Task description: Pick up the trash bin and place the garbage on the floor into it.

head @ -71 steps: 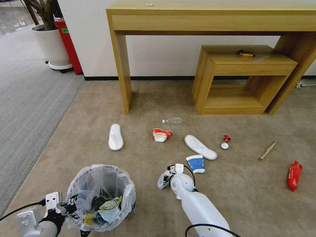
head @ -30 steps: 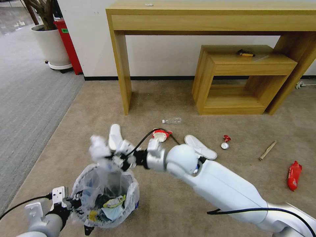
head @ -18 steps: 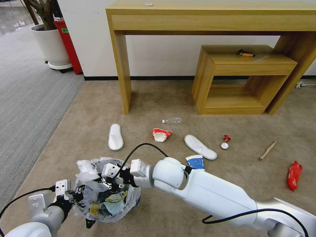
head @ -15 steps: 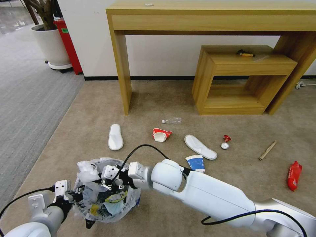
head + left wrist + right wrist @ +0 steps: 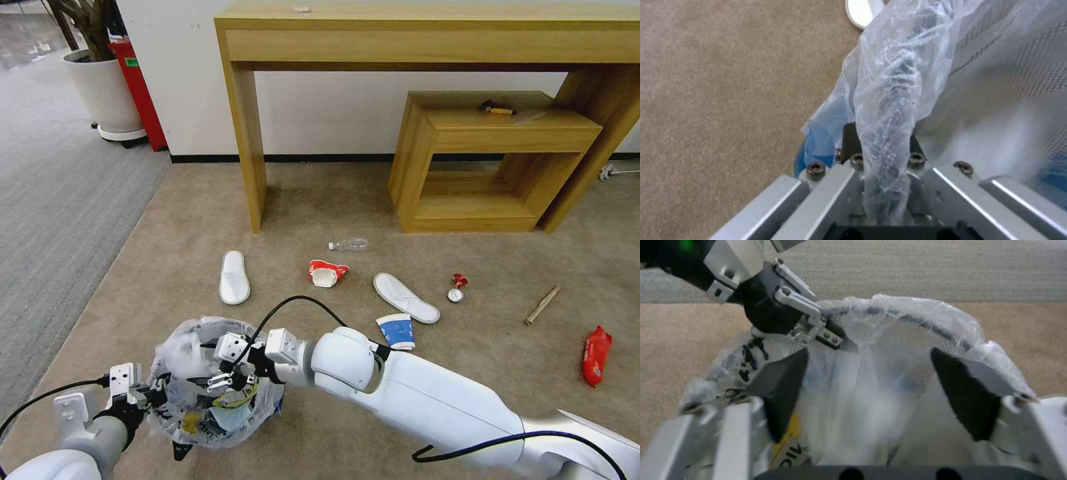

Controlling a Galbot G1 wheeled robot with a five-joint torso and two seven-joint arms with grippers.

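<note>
Even, soft indoor light across the head view, no harsh glare. Faint shadow under the long wooden table (image 5: 427, 40) & inside the low shelf unit (image 5: 487, 160). Wide-angle bending toward pic edges. Motion blur on the bag liner (image 5: 871, 400) in right wrist view; fingers (image 5: 782, 383) up close soft, out of focus.

right gripper (image 5: 215, 380): swung from between 2 and 3 o'clock of the trash bin (image 5: 212, 383) to over its mouth, fingers now spread.
pale plastic: dropped inside.
</note>
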